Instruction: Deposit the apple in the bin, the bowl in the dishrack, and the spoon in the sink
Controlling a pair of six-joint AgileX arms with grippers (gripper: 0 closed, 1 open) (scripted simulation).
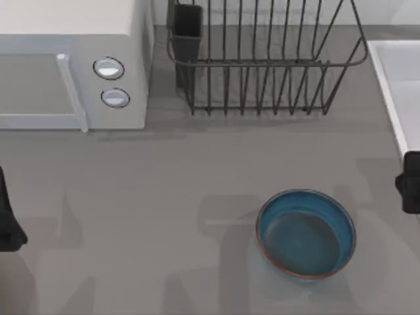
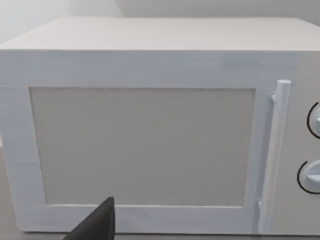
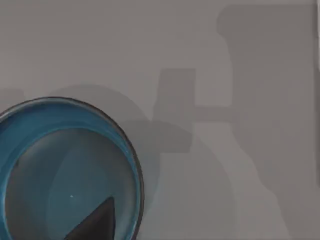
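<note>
Now, table (image 1: 164, 197): grey surface, seen from above, carrying everything below.
Bowl (image 1: 306, 234): blue-glazed with a reddish-brown rim and greyish-blue inside, upright on the table toward the front right, well apart from the rack.
Dishrack (image 1: 262, 65): dark wire rack with upright tines at the back centre, a black utensil cup (image 1: 187, 23) on its left corner.
Sink (image 1: 400, 85): pale basin with a raised white rim, at the table's right edge beside the rack.
Microwave (image 1: 72, 65): white box with two round knobs (image 1: 109, 68) and a bar handle, back left.
Right gripper (image 1: 410, 182): dark shape at the right edge of the top view, just right of the bowl and apart from it; in the right wrist view one dark fingertip (image 3: 97, 222) shows over the bowl's (image 3: 65, 170) inside; whether its fingers are spread or pressed together cannot be told.
Left gripper (image 1: 8, 216): parked at the table's left edge, facing the microwave (image 2: 150, 135) door; one fingertip (image 2: 97, 225) visible in its wrist view, finger state cannot be told.
</note>
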